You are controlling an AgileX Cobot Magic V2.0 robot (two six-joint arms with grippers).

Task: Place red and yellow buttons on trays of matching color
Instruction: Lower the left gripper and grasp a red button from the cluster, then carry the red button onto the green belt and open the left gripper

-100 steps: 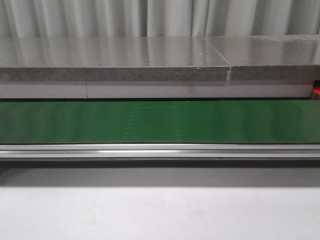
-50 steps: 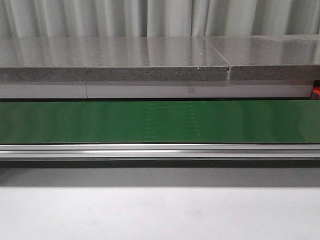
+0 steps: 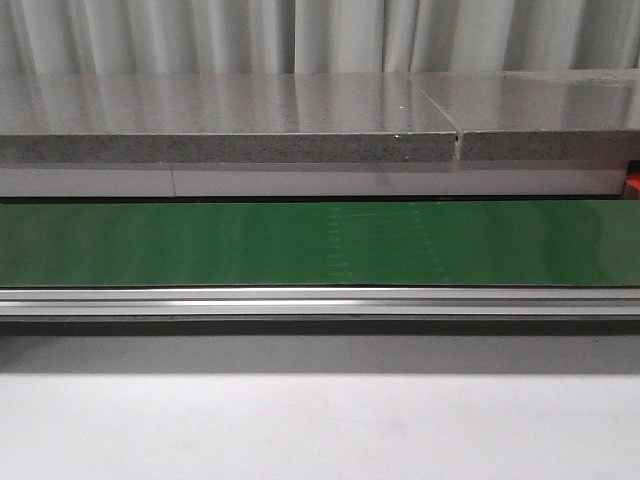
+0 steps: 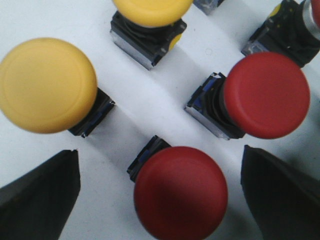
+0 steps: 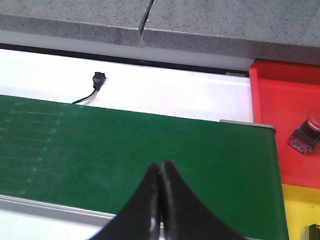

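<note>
A: Looking down from the left wrist, what sits under the left end effector (image 4: 160,195)?

B: A cluster of mushroom-head push buttons on a white tabletop (image 4: 150,105). Its two dark fingers (image 4: 37,200) stand wide apart, and a red button (image 4: 180,192) lies between them, touched by neither. A second red button (image 4: 265,95) stands near it, tilted so its blue-and-black switch block shows. A yellow button (image 4: 47,85) is on the other side, and another yellow button (image 4: 150,10) is cut off at the picture's edge. Part of one more switch block (image 4: 285,30) shows in a corner.

A: And the right end effector (image 5: 160,185)?

B: Its fingers are pressed together with nothing between them, hanging over the green conveyor belt (image 5: 150,150).

A: Where are the trays?

B: In the right wrist view, a red tray (image 5: 280,100) sits just past the belt's end, with a red-capped button (image 5: 306,131) lying in it. A yellow tray (image 5: 300,210) adjoins the red one; something dark at its edge is too cut off to name. A small black connector with wires (image 5: 98,81) lies on the white strip beyond the belt.

A: The front camera?

B: It shows the green belt (image 3: 320,243) with an aluminium rail (image 3: 320,300) along its near side, a grey speckled stone slab (image 3: 230,120) behind, and pale curtains (image 3: 320,35) further back. Neither arm appears there.
</note>
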